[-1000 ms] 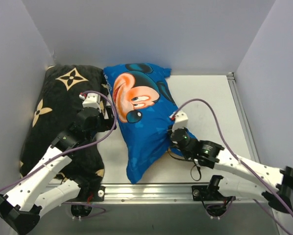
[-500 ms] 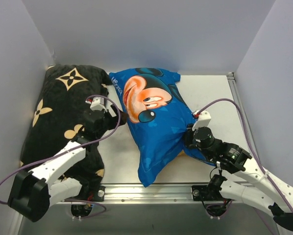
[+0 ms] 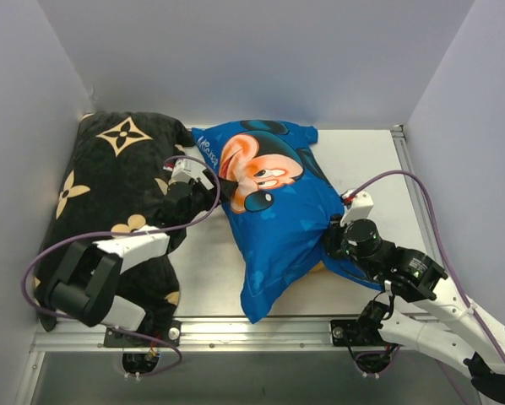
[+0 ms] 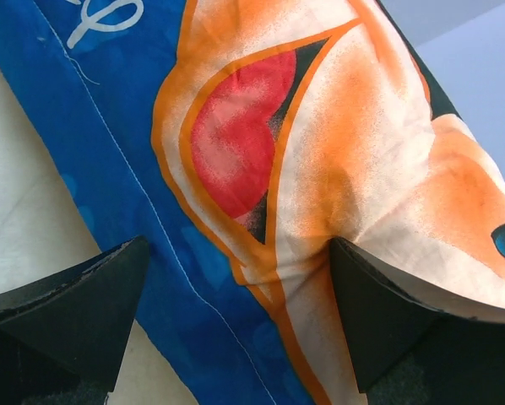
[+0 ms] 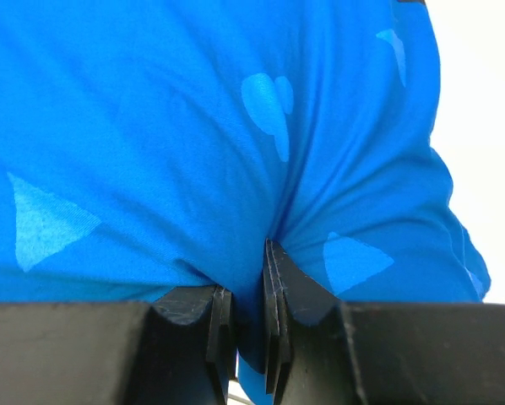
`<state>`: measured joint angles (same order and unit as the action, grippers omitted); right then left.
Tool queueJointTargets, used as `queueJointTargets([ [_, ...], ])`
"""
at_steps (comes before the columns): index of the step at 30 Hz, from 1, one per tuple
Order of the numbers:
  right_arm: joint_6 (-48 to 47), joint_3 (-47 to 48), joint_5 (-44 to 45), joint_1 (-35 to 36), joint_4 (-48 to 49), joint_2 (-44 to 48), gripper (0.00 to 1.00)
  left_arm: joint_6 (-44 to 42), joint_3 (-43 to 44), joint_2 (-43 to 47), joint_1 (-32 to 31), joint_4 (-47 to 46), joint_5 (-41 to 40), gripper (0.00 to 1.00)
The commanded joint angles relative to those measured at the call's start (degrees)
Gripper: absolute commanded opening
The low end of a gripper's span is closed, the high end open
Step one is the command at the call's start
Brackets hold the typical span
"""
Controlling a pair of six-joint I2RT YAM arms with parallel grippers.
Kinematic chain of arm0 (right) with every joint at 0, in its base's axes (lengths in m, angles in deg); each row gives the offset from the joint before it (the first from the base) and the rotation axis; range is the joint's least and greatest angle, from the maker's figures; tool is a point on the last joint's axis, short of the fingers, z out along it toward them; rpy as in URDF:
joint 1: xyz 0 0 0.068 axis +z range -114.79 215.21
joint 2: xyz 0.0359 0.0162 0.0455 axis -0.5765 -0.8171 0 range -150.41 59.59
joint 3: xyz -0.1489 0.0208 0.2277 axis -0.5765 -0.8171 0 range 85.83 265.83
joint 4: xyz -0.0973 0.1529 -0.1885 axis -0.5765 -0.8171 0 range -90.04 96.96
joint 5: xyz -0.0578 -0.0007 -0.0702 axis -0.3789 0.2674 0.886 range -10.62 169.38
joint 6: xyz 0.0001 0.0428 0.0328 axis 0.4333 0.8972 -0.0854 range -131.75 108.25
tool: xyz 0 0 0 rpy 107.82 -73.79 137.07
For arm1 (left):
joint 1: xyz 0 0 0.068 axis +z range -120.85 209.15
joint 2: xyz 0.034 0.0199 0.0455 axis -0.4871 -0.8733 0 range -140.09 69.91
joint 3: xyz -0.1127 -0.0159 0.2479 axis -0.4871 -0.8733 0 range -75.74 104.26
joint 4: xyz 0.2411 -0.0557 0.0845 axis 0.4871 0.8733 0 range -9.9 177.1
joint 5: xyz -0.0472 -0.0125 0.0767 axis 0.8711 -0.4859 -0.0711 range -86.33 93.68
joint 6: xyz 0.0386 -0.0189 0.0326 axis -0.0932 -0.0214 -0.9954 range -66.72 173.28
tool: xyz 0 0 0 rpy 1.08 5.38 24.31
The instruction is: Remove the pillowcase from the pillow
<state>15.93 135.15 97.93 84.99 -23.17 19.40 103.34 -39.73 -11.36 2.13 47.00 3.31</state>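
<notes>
The bright blue pillowcase (image 3: 274, 211) with the cartoon mouse print lies slantwise in the middle of the table, stuffed full. The pillow is hidden inside it. My right gripper (image 3: 333, 239) is shut on a fold of the pillowcase at its right edge; the right wrist view shows the blue cloth (image 5: 236, 152) pinched between the pads. My left gripper (image 3: 220, 187) is open at the pillowcase's upper left edge. In the left wrist view its fingers (image 4: 75, 304) stand wide apart on either side of the printed cloth (image 4: 320, 169), one over the bare table, one against the print.
A black cushion (image 3: 109, 194) with tan flower marks lies along the left side under my left arm. Grey walls close in the back and both sides. A metal rail (image 3: 261, 325) runs along the near table edge. A bare strip of table (image 3: 371, 169) lies right of the pillowcase.
The pillowcase has been dragged right and turned, its top end moving slightly toward the front. My right gripper moved right with the fold. My left gripper moved forward to the pillowcase's upper left edge.
</notes>
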Motion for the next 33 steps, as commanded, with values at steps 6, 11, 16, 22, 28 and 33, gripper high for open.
queueJointTargets([
  [6,2.8,4.6,1.0,-0.7,3.0,1.2,0.00,-0.2,9.7,-6.5,0.0,-9.0,6.6,0.46],
  [11,2.0,6.0,2.5,-0.9,2.5,1.2,0.00,-4.5,13.0,-4.9,-0.7,-5.1,7.6,0.00],
  [16,1.1,8.2,3.0,-1.2,2.4,0.8,0.00,-10.6,15.2,2.2,-2.2,5.6,3.7,0.00],
  [22,0.7,13.1,1.6,-1.3,1.6,-0.2,0.00,-25.5,27.4,13.3,-10.0,27.0,-8.9,0.00],
  [28,2.4,15.6,-1.5,-1.4,1.0,2.0,0.00,-32.5,38.3,16.9,-23.0,40.5,-18.5,0.00],
  [33,3.5,15.5,3.4,-1.4,-1.2,1.7,0.00,-35.0,55.4,8.9,-27.2,52.0,-20.3,0.00],
])
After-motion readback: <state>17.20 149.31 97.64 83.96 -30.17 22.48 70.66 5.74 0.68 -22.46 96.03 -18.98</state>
